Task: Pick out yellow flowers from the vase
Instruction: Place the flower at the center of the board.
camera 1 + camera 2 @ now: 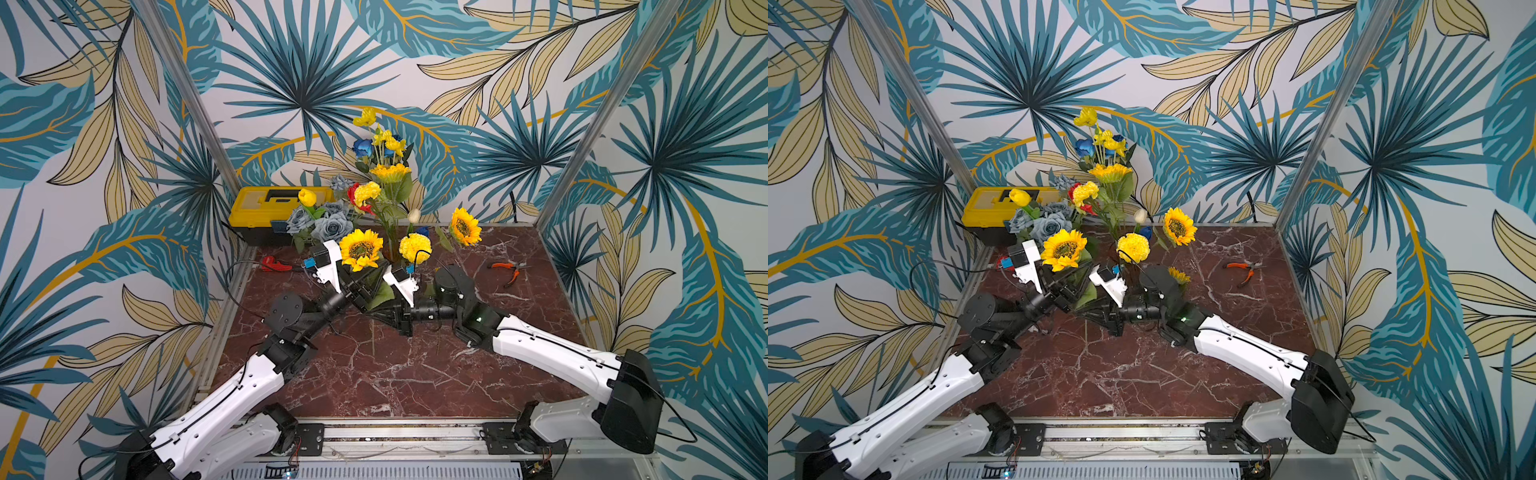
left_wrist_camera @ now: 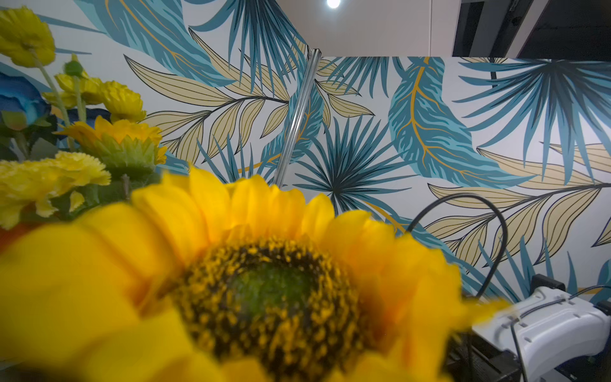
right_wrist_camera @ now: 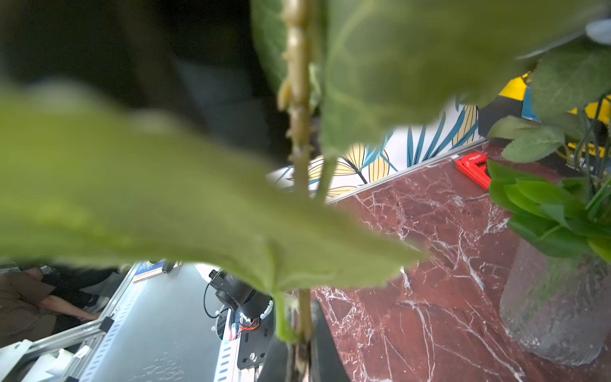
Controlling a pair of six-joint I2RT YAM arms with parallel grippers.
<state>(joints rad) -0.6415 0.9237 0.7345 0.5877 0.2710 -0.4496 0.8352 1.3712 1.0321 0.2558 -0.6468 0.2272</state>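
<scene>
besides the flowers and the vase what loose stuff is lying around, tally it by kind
toolbox: 1
red tool: 1
pliers: 1
total: 3

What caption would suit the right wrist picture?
Right gripper shut on a leafy sunflower stem, glass vase nearby on the red marble table.
</scene>
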